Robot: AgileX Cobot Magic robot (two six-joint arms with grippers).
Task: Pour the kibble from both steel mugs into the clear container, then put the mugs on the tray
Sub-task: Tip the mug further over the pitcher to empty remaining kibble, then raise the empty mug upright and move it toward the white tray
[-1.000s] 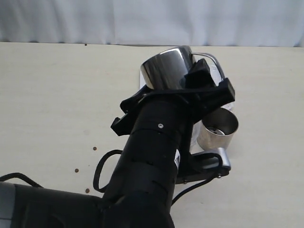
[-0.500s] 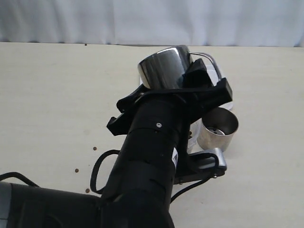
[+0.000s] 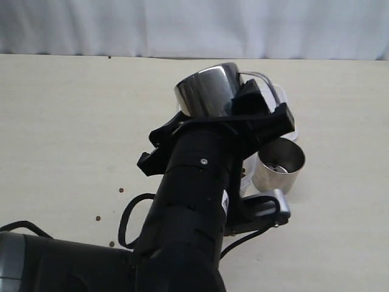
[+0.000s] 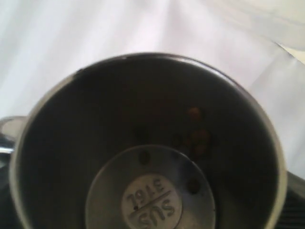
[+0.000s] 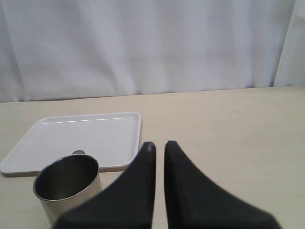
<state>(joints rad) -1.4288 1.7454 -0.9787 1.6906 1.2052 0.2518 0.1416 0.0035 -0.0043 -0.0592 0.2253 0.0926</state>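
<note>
The left gripper (image 3: 244, 102) has its jaws clamped on the lifted steel mug (image 3: 206, 91), tilted over the clear container (image 3: 275, 91), which the arm mostly hides; a few kibble (image 4: 196, 139) pellets sit inside. The right gripper (image 5: 158, 145) hangs with jaws pressed together, empty, near the second steel mug (image 5: 66, 186), upright on the desk (image 3: 61, 121) just beside the tray (image 5: 71, 138).

High exterior, low right-wrist view; common standing mug (image 3: 278, 165)
</note>
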